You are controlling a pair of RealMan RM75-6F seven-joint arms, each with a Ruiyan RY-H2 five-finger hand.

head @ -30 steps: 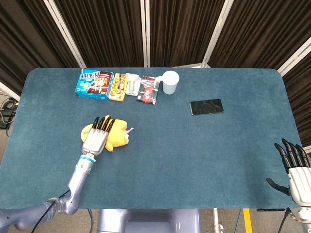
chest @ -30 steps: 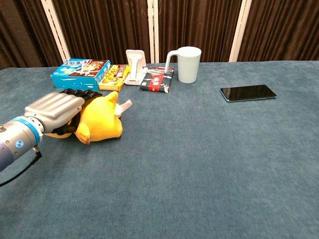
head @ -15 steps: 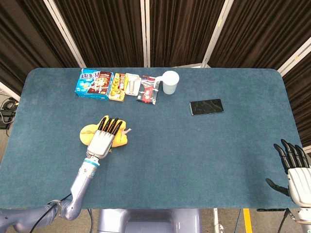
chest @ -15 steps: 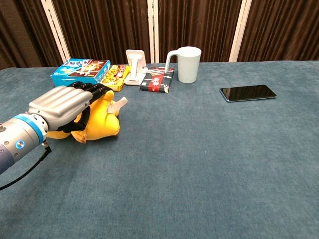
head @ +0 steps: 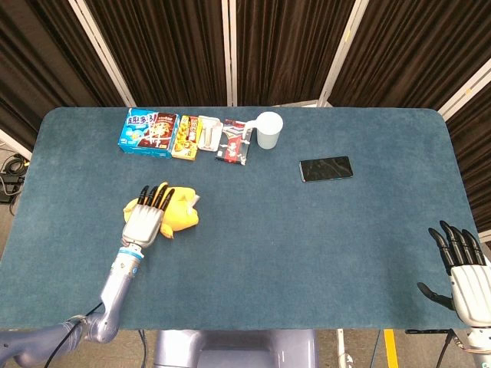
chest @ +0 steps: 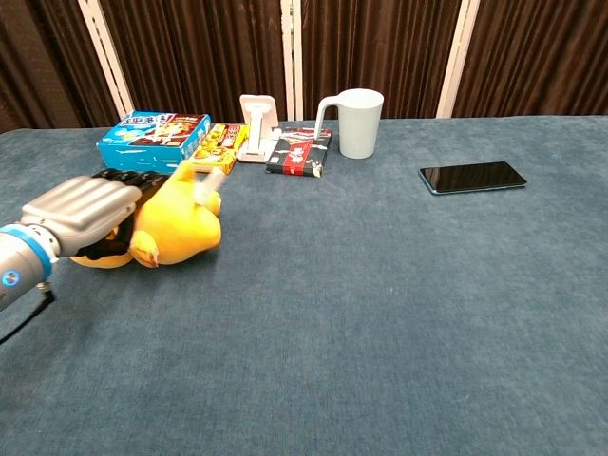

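Observation:
A yellow plush toy [head: 182, 214] lies on the blue table [head: 307, 230] at the left. My left hand [head: 146, 221] rests on the toy's left part with its fingers stretched across it. The chest view shows the same left hand [chest: 81, 207] lying over the plush toy [chest: 180, 228], with part of the toy hidden beneath it; no firm grip shows. My right hand [head: 462, 270] hovers off the table's near right corner, fingers spread and holding nothing. It does not show in the chest view.
Along the far edge stand a blue snack box [head: 148, 132], a yellow box [head: 184, 136], a white stand [head: 209, 132], a dark packet [head: 234, 141] and a pale mug [head: 268, 129]. A black phone [head: 325, 169] lies right of centre.
My left hand has shifted back to the left over the toy, and the toy has turned and slid a little left with it. The right hand has barely moved.

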